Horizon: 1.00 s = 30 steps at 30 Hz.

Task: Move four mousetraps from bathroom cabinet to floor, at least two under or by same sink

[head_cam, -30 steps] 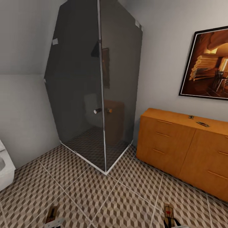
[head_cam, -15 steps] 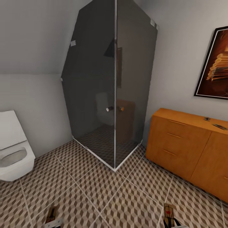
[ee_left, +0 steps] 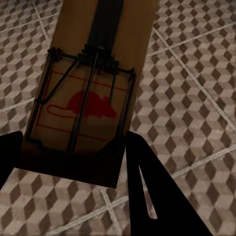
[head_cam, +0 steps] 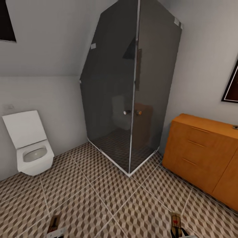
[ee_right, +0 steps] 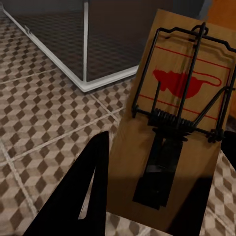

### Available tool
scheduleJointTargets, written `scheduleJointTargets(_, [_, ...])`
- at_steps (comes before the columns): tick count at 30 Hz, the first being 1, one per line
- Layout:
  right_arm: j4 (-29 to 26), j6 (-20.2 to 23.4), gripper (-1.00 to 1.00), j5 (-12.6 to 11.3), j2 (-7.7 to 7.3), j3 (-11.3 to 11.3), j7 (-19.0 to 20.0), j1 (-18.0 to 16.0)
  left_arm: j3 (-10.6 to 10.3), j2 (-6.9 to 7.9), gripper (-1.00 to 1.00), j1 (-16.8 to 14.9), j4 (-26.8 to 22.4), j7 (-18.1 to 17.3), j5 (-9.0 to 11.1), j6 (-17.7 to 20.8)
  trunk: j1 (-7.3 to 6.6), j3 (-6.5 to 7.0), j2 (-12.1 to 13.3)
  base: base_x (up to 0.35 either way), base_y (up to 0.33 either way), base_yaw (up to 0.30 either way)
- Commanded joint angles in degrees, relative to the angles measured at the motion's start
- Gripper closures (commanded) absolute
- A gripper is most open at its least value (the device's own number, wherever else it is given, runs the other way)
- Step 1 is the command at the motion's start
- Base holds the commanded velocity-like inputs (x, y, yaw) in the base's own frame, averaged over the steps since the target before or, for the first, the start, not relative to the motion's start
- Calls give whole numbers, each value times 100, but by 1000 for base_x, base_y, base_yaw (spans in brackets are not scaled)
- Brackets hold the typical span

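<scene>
Each claw is closed on one mousetrap, left and right, carried above the bathroom floor; light, stiff boards, best pinched by the edges, clear of the spring.

No readable text; red mouse emblem on mousetraps.

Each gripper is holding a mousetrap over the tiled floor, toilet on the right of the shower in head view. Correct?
Not quite: the head view shows the toilet left of the shower, not right. The left gripper and right gripper each hold a mousetrap over the tiled floor.
</scene>
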Motion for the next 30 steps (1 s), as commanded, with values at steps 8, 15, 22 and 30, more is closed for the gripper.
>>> scheduleJointTargets(8, [2, -12, 100, 21, -3, 12, -8, -2, -50, -3, 100, -10, 18, 19, 7, -25, -1, -23, -4, -105, 0, 239])
scheduleJointTargets(15, [2, -12, 100, 21, -3, 13, -8, -2, -52, -3, 100, -10, 21, 19, 7, -25, -1, -37, -4, -104, 0, 240])
scheduleJointTargets(22, [8, -12, 100, 21, -3, 13, -8, -2, -51, -3, 100, -10, 20, 19, 7, -25, -1, -52, -4, -104, 0, 240])
scheduleJointTargets(30, [10, -12, 100, 21, -3, 13, -8, -2, -50, -3, 100, -10, 22, 19, 8, -17, -1, -68, -4, -105, 0, 244])
